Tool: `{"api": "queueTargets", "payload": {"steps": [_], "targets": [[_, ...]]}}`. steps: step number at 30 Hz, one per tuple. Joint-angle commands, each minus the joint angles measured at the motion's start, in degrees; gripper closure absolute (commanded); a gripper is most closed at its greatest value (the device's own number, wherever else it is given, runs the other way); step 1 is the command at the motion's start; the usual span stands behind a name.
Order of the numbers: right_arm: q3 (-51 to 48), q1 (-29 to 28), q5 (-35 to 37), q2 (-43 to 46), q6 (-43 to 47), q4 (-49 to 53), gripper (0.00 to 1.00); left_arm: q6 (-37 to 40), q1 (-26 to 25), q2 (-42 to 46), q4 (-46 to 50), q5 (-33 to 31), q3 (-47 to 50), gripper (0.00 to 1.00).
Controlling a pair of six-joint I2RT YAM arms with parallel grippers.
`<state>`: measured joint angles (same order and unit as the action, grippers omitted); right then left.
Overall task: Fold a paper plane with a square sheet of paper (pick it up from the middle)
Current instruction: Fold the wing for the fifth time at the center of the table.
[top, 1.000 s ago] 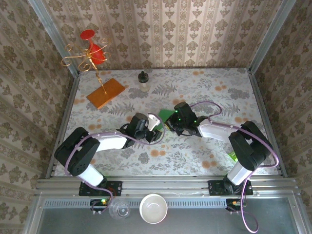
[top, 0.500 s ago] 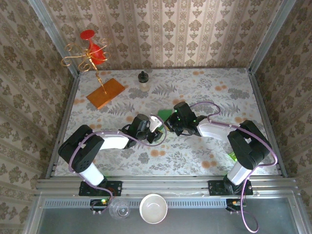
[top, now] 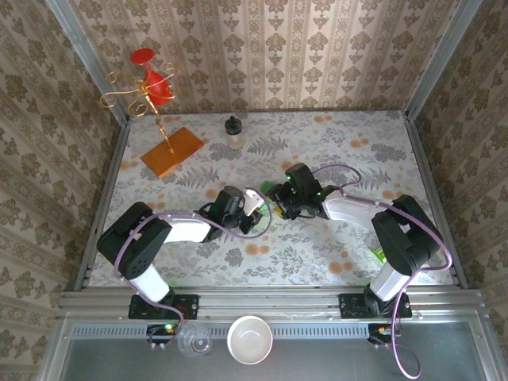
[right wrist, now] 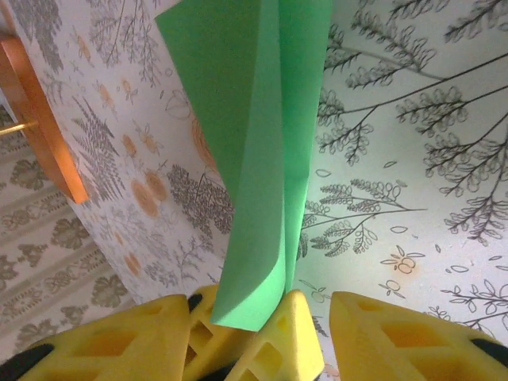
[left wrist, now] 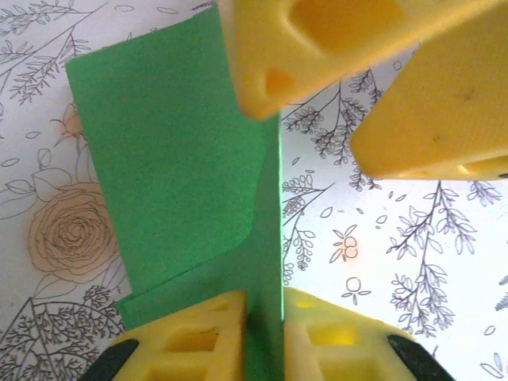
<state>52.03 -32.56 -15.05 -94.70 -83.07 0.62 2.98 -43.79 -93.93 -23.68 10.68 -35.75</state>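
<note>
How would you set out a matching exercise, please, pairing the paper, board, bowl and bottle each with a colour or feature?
Things:
1. paper
2. board
3. bowl
4. bottle

Descriptions:
A. white
B. orange-brown
C. bright green
D. dark-capped

Pairs: 1-C, 2-B, 3-A, 4-D

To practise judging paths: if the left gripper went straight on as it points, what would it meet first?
The left gripper pinches the green paper; straight ahead it would likely meet the right gripper first, though depth is unclear.
</note>
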Motion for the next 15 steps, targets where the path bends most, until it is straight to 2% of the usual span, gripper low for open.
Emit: {"api": "queueTargets", "payload": {"steps": [1, 5, 9, 15], "targets": [[0.3, 1.3, 1.5, 3.2, 2.3, 5.3, 0.40, -1.4, 0.8, -0.5, -1.1, 3.1, -0.4, 0.84], [-1.4, 3.4, 4.7, 6.7, 6.1, 8.7, 0.35, -5.8, 2.7, 0.0, -1.4, 6.8, -0.3, 0.89], [-3.3, 5.2, 6.7, 9.1, 10.5, 10.3, 0.32, -13.8, 4.9, 0.0, -0.9, 11.6, -0.7, 0.92], [-4.4, 5.8, 4.6, 8.7, 20.7, 9.1, 0.30, -23.9, 6.9, -0.4, 2.0, 18.3, -2.4, 0.95]]}}
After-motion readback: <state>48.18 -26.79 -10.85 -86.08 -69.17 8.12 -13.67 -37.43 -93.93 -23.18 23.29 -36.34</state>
